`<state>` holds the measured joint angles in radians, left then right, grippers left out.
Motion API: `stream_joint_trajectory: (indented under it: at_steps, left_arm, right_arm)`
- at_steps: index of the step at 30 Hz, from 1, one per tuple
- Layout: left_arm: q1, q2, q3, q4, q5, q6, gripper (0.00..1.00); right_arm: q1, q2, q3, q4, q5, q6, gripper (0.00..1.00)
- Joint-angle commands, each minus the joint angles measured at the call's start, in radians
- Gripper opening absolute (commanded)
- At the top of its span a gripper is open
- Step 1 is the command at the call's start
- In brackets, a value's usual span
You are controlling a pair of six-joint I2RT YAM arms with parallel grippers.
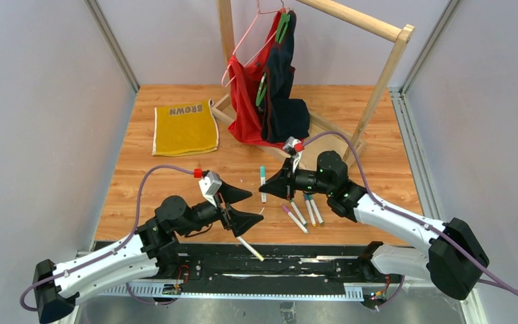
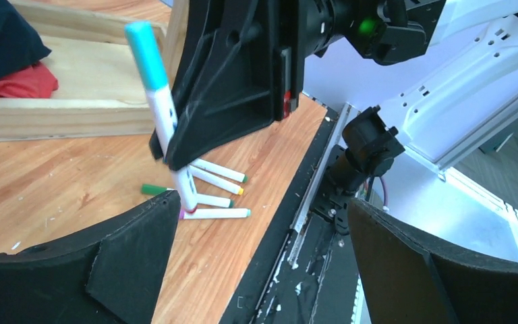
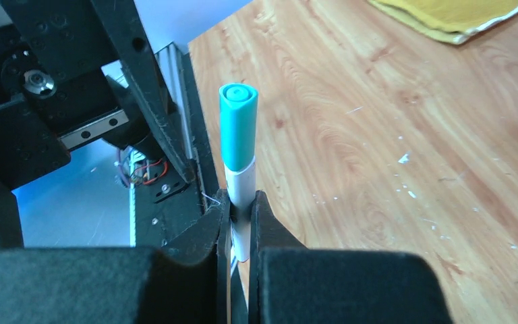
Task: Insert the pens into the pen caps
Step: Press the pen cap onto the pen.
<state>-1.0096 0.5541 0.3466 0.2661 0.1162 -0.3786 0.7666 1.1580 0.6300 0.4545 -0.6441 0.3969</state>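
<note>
My right gripper (image 3: pixel 241 217) is shut on the white barrel of a pen (image 3: pixel 243 192) that wears a teal pen cap (image 3: pixel 237 127) and stands upright. In the top view this capped pen (image 1: pixel 263 181) sits at the right gripper (image 1: pixel 270 183) near the table's middle. My left gripper (image 1: pixel 240 206) stands wide open just left of it, with nothing between its fingers. The left wrist view has the teal-capped pen (image 2: pixel 160 101) ahead of the open left gripper (image 2: pixel 263 263). Several pens (image 2: pixel 216 214) lie on the wood beyond. Another pen (image 1: pixel 249 248) lies at the front edge.
A yellow cloth (image 1: pixel 185 127) lies at the back left. A wooden rack (image 1: pixel 382 74) holds red and dark garments (image 1: pixel 270 101) on hangers at the back. A black rail (image 1: pixel 297 263) runs along the table's front edge.
</note>
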Motion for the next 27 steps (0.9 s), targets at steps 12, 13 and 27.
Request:
stream_joint_trajectory:
  at_steps: [12,13,27]
  left_arm:
    - [-0.008,0.059,-0.125,0.270,0.044,-0.105,0.71]
    - [-0.008,0.068,-0.128,0.289,0.043,-0.110,0.68]
    - [-0.007,0.086,-0.133,0.298,-0.059,-0.124,0.53]
  right_arm:
    - [0.070,-0.070,-0.023,0.164,0.092,0.062,0.01]
    - [0.083,-0.069,-0.021,0.169,0.090,0.068,0.01]
    - [0.170,-0.067,-0.007,0.151,0.120,0.076,0.01]
